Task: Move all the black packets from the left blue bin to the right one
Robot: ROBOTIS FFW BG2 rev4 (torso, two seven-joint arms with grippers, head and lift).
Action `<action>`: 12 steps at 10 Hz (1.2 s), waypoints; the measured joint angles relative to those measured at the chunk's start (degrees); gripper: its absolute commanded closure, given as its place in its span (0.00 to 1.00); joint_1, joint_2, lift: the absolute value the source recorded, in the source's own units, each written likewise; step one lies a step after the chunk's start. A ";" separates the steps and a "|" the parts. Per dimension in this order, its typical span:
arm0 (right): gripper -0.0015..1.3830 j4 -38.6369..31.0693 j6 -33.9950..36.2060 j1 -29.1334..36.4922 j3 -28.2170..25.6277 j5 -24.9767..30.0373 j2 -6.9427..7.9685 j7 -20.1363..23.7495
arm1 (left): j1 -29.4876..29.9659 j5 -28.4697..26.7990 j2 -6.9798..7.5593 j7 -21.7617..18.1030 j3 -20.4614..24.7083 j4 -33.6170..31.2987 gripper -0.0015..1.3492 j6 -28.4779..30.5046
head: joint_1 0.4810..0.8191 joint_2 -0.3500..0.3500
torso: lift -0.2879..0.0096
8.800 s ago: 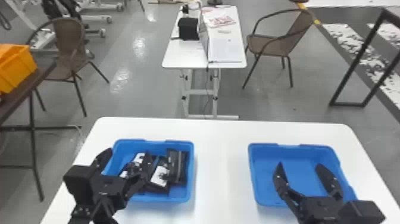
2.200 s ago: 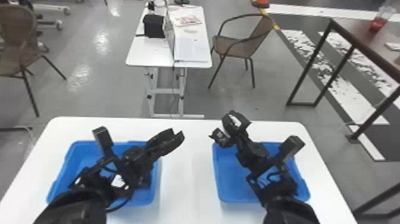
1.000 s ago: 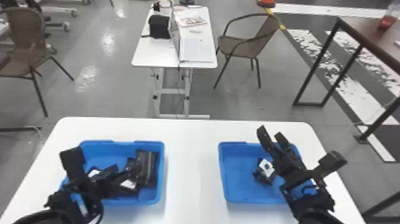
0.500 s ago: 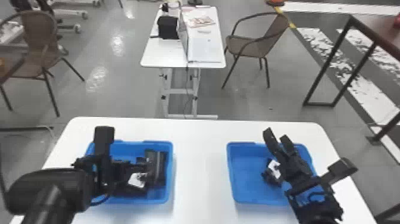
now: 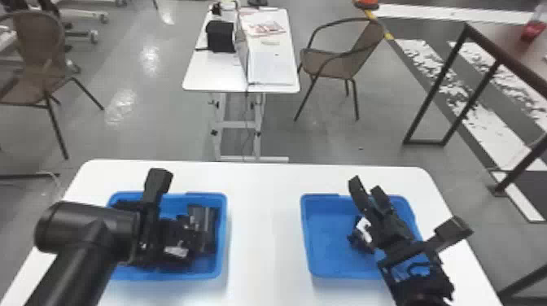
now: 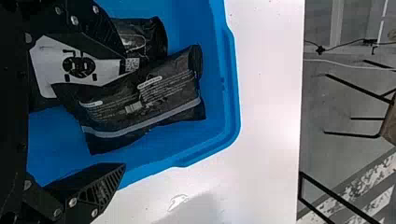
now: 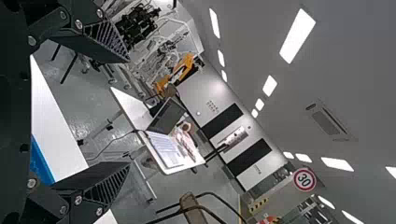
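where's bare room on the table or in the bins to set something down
Bare: the white table between left bin and right bin; also the right bin's floor left of its packet. Crowded: the left bin, with packets and the left pincer; the right bin's right half, under the right pincer.

Glossy, creased plastic film on the black packets by the left hand; smooth, faintly shiny plastic on the left blue bin around them and the right one near the right hand; smooth white tabletop between the hands; glossy floor beyond
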 measured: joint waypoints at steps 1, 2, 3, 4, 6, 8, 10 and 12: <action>0.18 0.03 0.00 0.17 0.00 -0.27 0.03 0.09 | -0.49 -3.96 -1.02 -0.21 0.47 0.45 0.61 0.43 | 0.63 0.38 | 0.97; 0.18 0.03 0.00 0.35 0.00 -0.53 0.03 0.20 | -1.14 -7.32 -1.85 -0.32 0.95 1.60 0.61 0.03 | 0.63 0.39 | 0.97; 0.18 0.03 0.00 0.48 0.00 -0.82 0.04 0.31 | -2.27 -9.50 -2.24 -0.61 0.86 3.87 0.63 -1.30 | 0.63 0.39 | 0.97; 0.18 0.03 0.00 0.48 0.00 -0.96 0.04 0.39 | -3.66 -10.91 -2.28 -0.97 -0.13 6.54 0.71 -2.60 | 0.63 0.39 | 0.97; 0.18 0.03 0.00 0.45 0.07 -0.99 0.04 0.58 | -4.66 -12.91 -2.20 -2.85 -1.11 8.89 0.73 -8.58 | 0.63 0.39 | 0.97; 0.18 0.11 0.00 0.50 0.26 -1.03 0.08 0.67 | -4.21 -15.00 -1.96 -8.83 0.40 8.45 0.82 -13.17 | 0.63 0.37 | 0.97; 0.18 -0.02 0.07 0.53 1.39 -1.30 0.09 0.96 | 0.47 -15.88 -0.72 -15.19 3.74 0.67 0.82 -14.40 | 0.63 0.39 | 0.97; 0.18 -1.03 0.75 0.96 2.24 -1.31 0.05 2.15 | 7.31 -14.82 -0.31 -25.24 9.33 -8.35 0.82 -17.92 | 0.63 0.42 | 0.97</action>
